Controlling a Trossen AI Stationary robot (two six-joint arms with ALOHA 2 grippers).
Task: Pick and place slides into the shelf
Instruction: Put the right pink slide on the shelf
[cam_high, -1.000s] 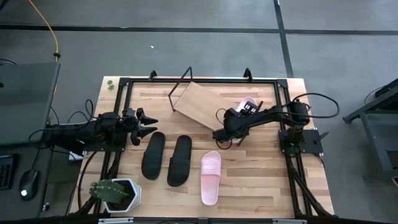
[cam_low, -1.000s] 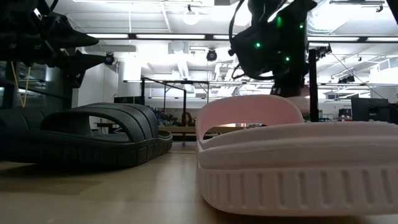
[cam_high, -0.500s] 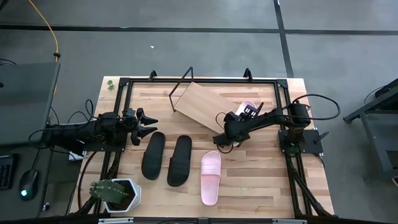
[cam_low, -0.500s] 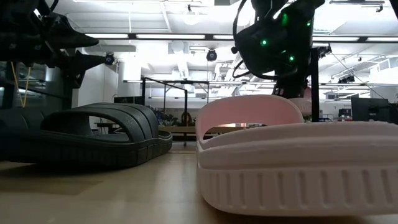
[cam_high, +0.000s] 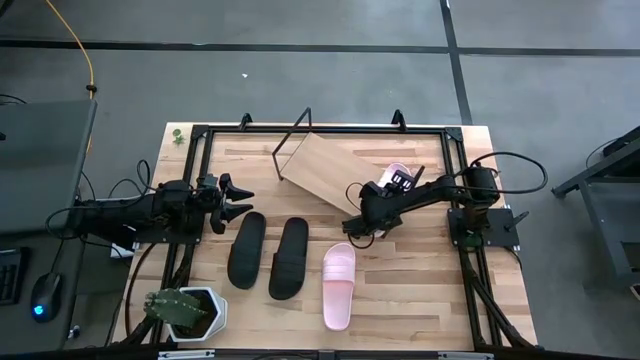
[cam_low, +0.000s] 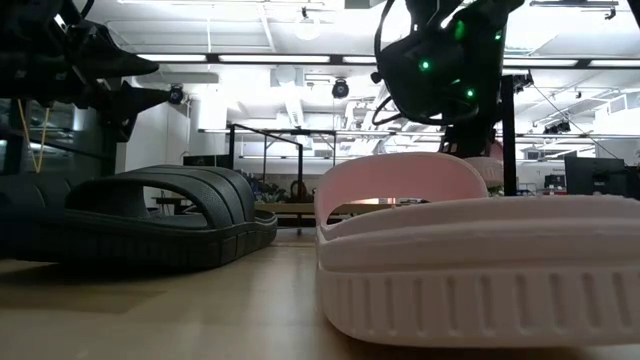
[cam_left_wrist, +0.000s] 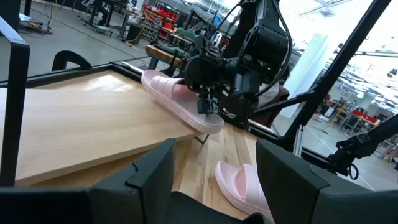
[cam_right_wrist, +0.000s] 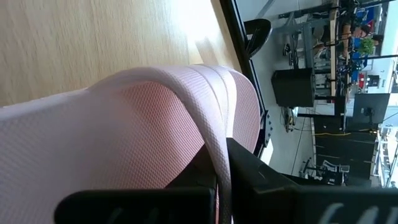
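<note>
**Pink slide half on the shelf, edge grip at risk**

The right hand (cam_left_wrist: 208, 106) is clamped on the edge of a pink slide (cam_left_wrist: 177, 99), holding it over the near end of the shelf (cam_high: 320, 168) board, with its toe overhanging the board's edge. The shelf sits skewed on the desk (cam_high: 400, 290), so a release here could tip the slide off the edge onto the second pink slide (cam_high: 338, 285) below. The grip looks thin, on the strap edge only, though the wrist view is too close to be sure; a twist could let it slip. Pushing forward could also shove the light shelf farther askew. The black pair (cam_high: 268, 253) lies untouched, near the left hand (cam_high: 232, 199), which waits with fingers apart.
</note>
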